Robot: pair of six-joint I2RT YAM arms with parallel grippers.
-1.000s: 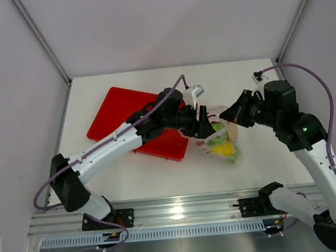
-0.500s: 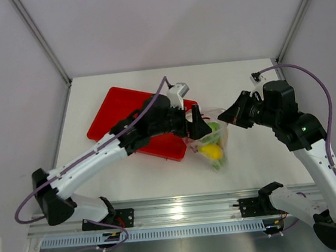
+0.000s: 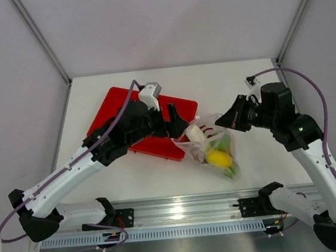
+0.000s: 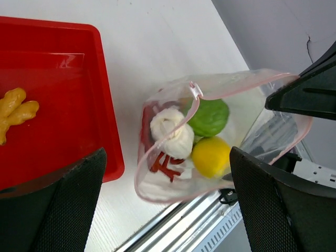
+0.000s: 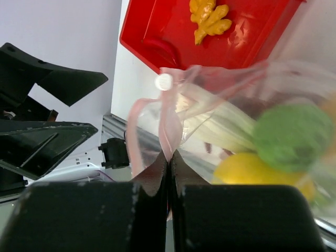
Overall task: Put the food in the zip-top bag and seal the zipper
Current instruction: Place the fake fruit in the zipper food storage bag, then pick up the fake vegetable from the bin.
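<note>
The right hand (image 5: 168, 160) pinches tight on the zipper (image 5: 169, 126) of the zip-top bag (image 4: 247, 105). The bag's mouth gapes just ahead of the left hand (image 3: 174, 120), which is spread wide and holds nothing. Inside lie the leek (image 4: 172, 134), green fruit (image 4: 210, 116) and yellow fruit (image 4: 211, 156). The orange ruffled piece (image 4: 13, 110) sits in the red tray (image 4: 63, 79) to the left hand's left.

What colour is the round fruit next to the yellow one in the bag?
Green. The round fruit shows best in the left wrist view.

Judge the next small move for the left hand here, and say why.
Probably move the open left hand over the red tray and down to the orange ruffled piece. That piece lies outside the zip-top bag, whose open mouth the shut right hand pinches at the rim.
</note>
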